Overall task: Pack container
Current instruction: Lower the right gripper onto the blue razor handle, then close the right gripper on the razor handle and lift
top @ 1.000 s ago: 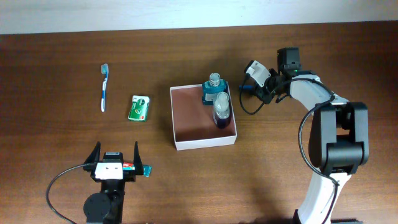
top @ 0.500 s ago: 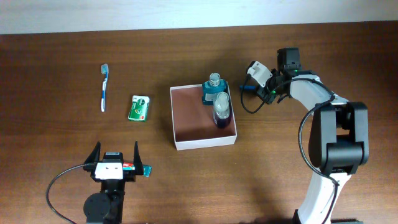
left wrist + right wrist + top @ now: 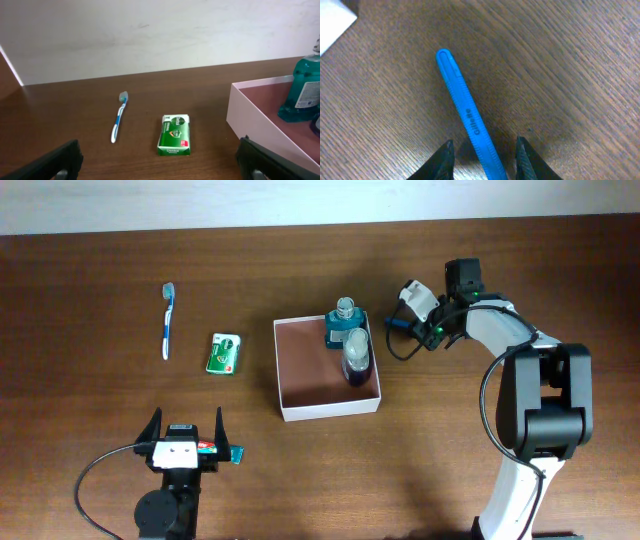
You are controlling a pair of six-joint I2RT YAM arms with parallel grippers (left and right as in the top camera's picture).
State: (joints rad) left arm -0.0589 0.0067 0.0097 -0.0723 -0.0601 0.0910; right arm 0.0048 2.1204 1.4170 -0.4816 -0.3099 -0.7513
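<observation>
1. My right gripper (image 3: 484, 144) hangs low over the table (image 3: 570, 75). Its fingers are partly apart, one on each side of a blue razor handle (image 3: 465, 107). A strip of wood shows on both sides of the handle, so I have no hold on it.
2. The handle lies flat on the wood. In the right wrist view it runs from between my fingers toward 11 o'clock.
3. My left gripper (image 3: 186, 427) sits at the table's near edge, fingers spread as wide as they go, with nothing between them.
4. At 12 o'clock from my left fingers a green packet (image 3: 174, 134) lies flat. At its 10 o'clock, apart from it, lies a toothbrush (image 3: 118, 120), brush end pointing away from me.
5. The container (image 3: 330, 409) stands mid-table, near the packet at its 3 o'clock. The razor lies just outside the container's 2 o'clock corner.
6. Inside, in the 1 o'clock corner, a teal bottle (image 3: 343, 328) stands upright. A dark bottle (image 3: 357, 358) is just beside it at 5 o'clock, along the wall. I cannot tell whether that one stands or lies.
</observation>
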